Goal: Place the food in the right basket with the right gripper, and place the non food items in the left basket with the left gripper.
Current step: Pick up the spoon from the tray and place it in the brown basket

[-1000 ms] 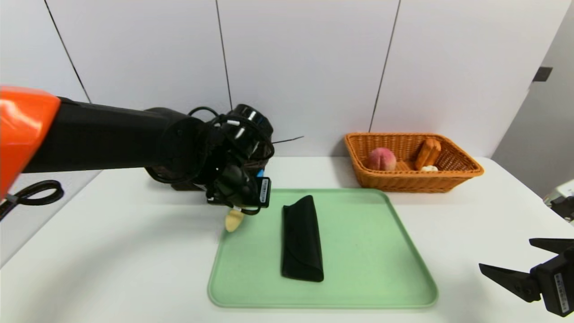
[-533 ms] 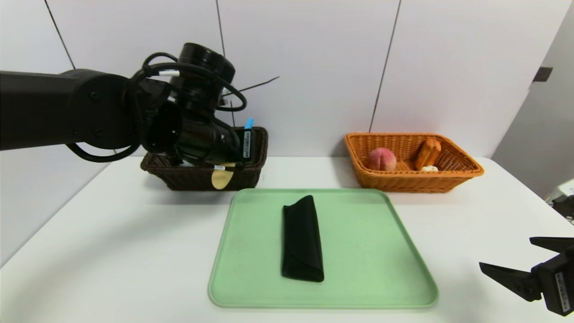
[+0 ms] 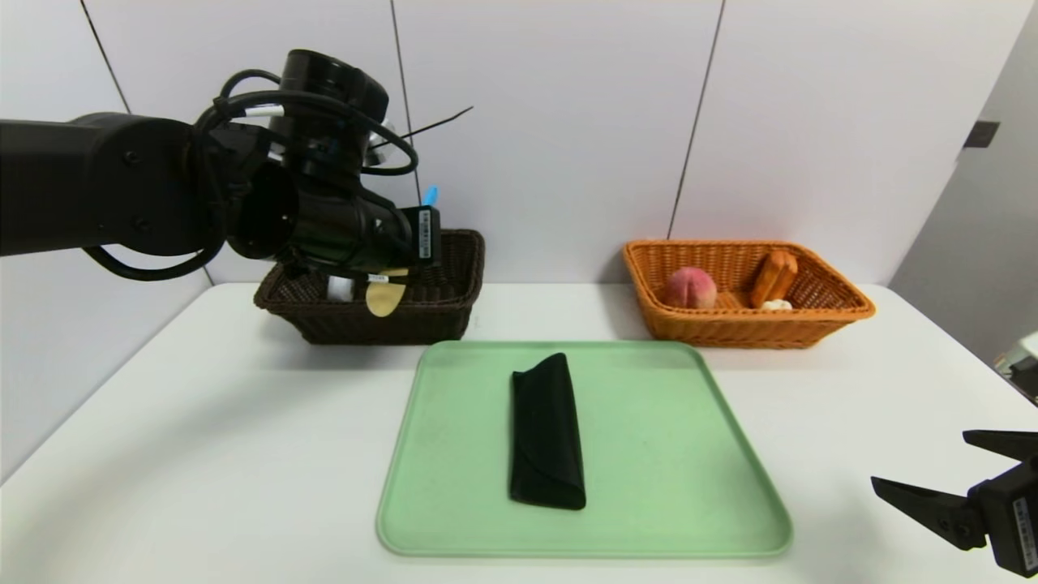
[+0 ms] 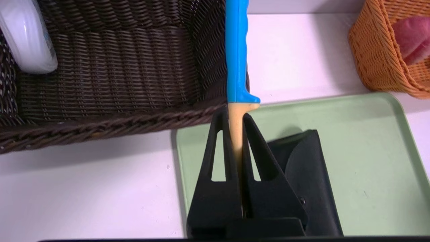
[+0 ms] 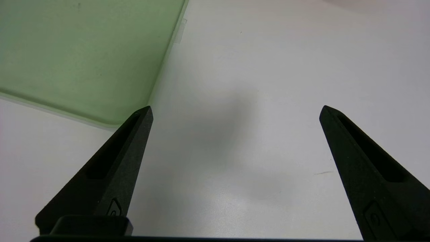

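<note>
In the head view, a blue-handled spatula (image 3: pixel 388 292) with a tan blade is being held by the left gripper (image 3: pixel 389 272) just above the near edge of the dark left basket (image 3: pixel 454 312), where a white item (image 3: pixel 339 287) is already lying. A peach (image 3: pixel 691 287), a bread roll (image 3: pixel 774 276) and a small white food piece are sitting in the orange right basket (image 3: pixel 811 324). Only a black case (image 3: pixel 546 434) is being left on the green tray (image 3: pixel 714 487); judged from this, the sorting is nearly done.

In the left wrist view, the jaws are being kept clenched on the spatula's tan blade (image 4: pixel 235 134), its handle reaching over the basket rim.

In the right wrist view, the right gripper (image 5: pixel 235 114) is being parked over the desk (image 5: pixel 268 67) beside the tray corner, jaws spread wide and holding nothing.
</note>
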Tool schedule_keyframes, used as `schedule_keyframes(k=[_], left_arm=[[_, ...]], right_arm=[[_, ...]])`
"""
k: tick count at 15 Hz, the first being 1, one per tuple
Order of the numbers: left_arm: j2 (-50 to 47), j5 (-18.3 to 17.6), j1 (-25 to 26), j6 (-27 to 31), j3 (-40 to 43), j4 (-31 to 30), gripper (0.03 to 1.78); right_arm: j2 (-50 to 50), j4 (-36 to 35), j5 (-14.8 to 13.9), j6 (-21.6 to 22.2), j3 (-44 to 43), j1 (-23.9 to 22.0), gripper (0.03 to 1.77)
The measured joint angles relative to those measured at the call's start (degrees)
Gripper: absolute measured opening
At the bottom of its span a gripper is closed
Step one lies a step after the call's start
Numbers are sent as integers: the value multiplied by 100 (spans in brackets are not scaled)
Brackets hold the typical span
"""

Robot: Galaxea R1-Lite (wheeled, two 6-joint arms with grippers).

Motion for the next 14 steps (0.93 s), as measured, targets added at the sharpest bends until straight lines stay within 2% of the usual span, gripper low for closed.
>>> schedule_keyframes(k=[9,14], left_arm=[[807,-144,929,390,-33,-1279,9],[1475,-190,1414,711,-50,-2392,9]], right_arm=[[-190,5,7,16,100,-4,171],[-204,2,18,16,118,-4,171]])
